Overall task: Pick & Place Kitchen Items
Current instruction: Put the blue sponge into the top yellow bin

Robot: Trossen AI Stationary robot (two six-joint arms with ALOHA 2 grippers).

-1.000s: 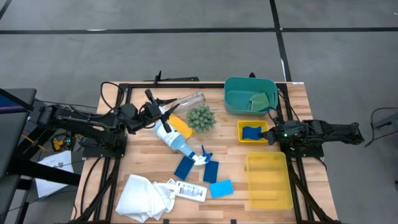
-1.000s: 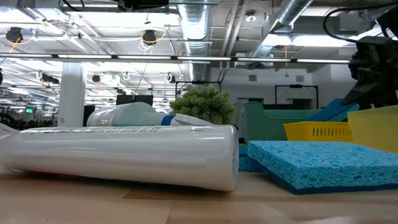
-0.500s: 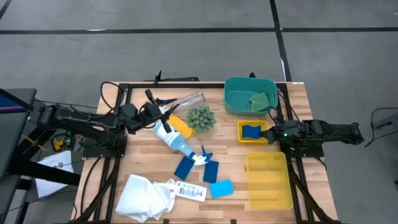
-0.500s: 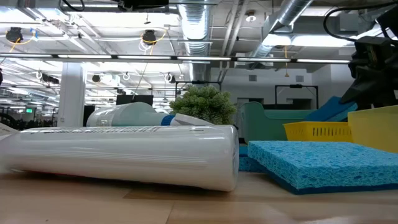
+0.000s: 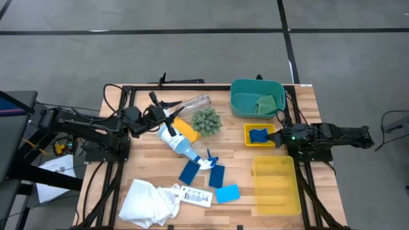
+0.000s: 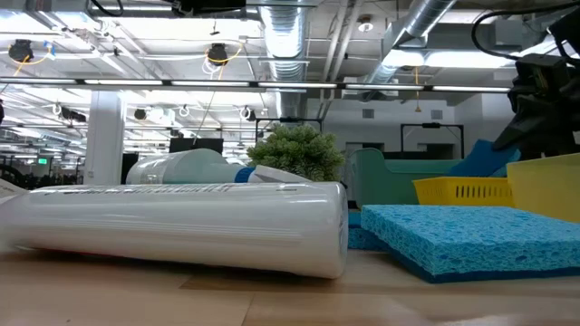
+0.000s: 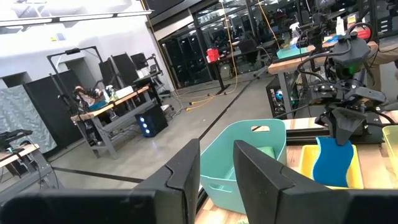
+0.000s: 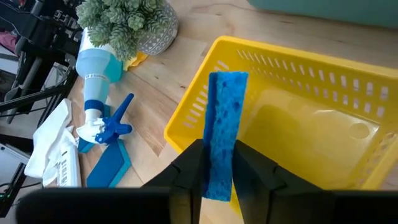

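Sponge, blue, stands on edge between the right gripper's fingers, over the small yellow bin at three o'clock of the plant ball. I judge it light, soft, squashy; pinch its flat faces. The jaws look barely parted around it. Bin walls crowd the drop; above is free.

The left gripper hovers slightly open, holding nothing, at nine o'clock.
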